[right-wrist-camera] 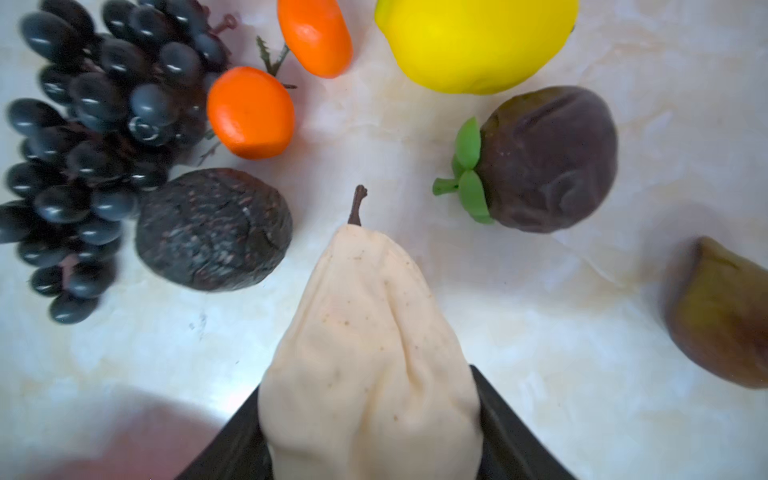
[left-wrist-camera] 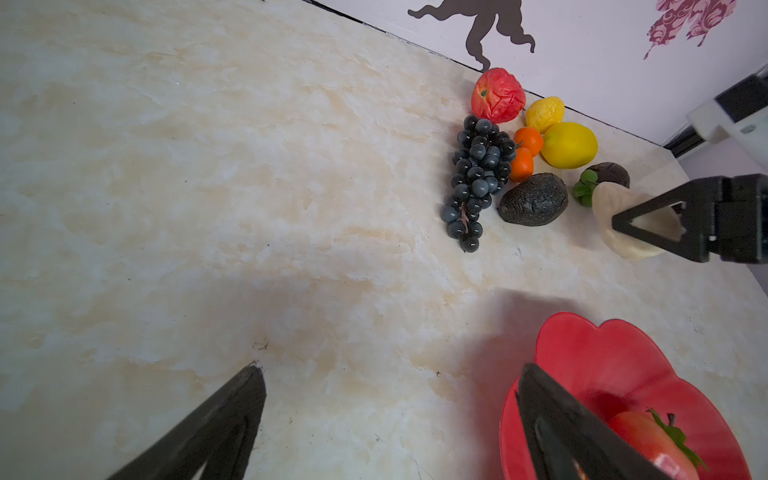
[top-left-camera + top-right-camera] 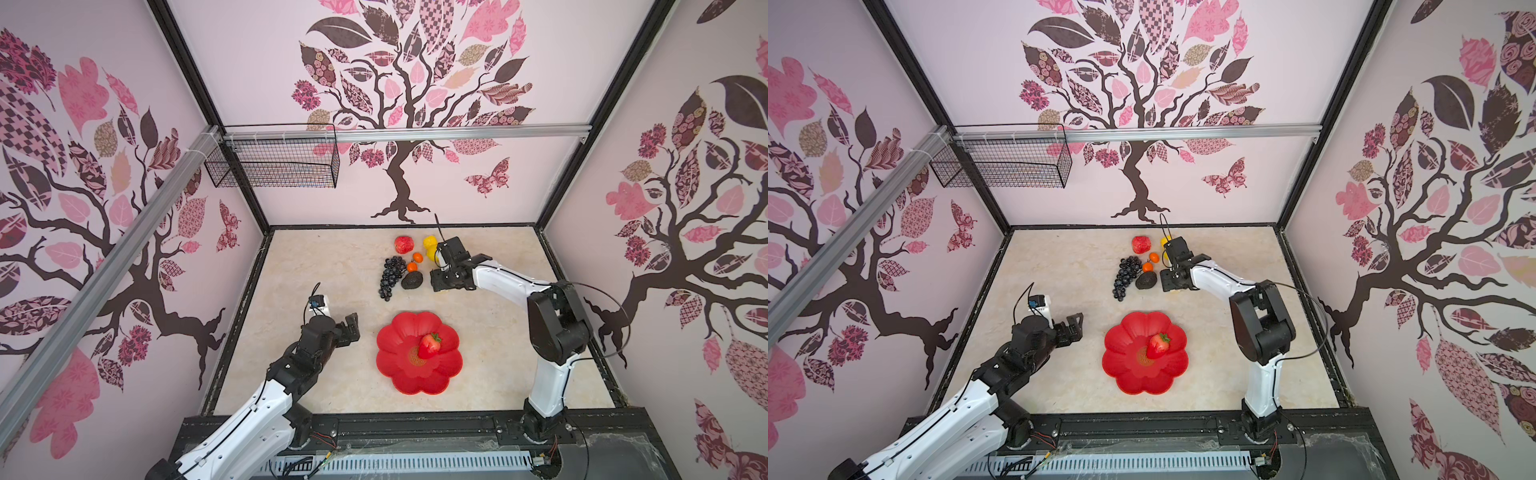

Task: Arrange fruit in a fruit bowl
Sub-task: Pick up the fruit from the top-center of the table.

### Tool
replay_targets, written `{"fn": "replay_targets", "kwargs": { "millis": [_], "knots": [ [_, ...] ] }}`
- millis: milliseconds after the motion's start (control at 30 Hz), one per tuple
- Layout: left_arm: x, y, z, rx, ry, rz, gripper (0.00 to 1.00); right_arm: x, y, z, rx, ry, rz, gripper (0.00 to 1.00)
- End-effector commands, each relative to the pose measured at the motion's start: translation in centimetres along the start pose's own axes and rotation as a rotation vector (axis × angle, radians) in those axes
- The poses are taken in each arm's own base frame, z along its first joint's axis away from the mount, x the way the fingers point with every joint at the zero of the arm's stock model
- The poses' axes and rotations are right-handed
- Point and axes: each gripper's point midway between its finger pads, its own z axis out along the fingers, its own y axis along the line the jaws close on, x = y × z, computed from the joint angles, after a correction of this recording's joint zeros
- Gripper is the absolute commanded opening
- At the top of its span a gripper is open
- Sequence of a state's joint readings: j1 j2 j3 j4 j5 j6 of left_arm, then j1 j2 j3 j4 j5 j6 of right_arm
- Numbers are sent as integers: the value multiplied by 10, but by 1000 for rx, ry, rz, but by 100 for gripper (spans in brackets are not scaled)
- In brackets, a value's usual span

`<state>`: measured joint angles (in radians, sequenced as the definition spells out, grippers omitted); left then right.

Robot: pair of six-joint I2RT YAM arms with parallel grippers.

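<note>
Gripping the cream pear (image 1: 365,311) by its wide lower half with the right end effector (image 1: 365,378), squeezing in from both sides at a partly open spread and creasing the soft skin. Taking it by the belly rather than the narrow neck, probably for a firmer hold. Pointing the stem straight ahead of the fingertips, toward the rest of the fruit. Not showing clearly whether lifting it off the table (image 1: 540,374) or resting it there. Crowding just beyond the fingertips: an avocado (image 1: 214,228), black grapes (image 1: 83,145), two oranges (image 1: 251,112), a lemon (image 1: 473,37) and a dark leafy fruit (image 1: 548,158), so needing a clean pull back to avoid knocking them. Keeping the red bowl (image 3: 395,374) well behind this end effector, nearer the robot's base, and carrying only a strawberry (image 3: 429,345) at its middle, so sitting early in the job. Holding the left end effector (image 2: 390,368) wide open and empty, hovering just beside the bowl's rim, likely staying out of the way of the coming drop.
</note>
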<state>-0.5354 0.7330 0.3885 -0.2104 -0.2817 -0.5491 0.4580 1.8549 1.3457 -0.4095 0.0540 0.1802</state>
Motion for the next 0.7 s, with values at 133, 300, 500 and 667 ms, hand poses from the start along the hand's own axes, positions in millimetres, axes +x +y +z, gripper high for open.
{"fn": "replay_targets", "kwargs": {
  "millis": [133, 300, 500, 667],
  "knots": [
    [5, -1, 2, 20, 2, 1, 98, 5, 19, -47, -71, -124, 16, 62],
    [6, -8, 4, 47, 27, -26, 98, 21, 35, -64, -108, -169, 1, 61],
    [2, -29, 5, 95, 105, -69, 98, 33, 54, -82, -221, -216, 38, 58],
    [-10, -62, 2, 226, 143, -149, 98, 39, 83, -107, -347, -303, 34, 57]
  ]
}}
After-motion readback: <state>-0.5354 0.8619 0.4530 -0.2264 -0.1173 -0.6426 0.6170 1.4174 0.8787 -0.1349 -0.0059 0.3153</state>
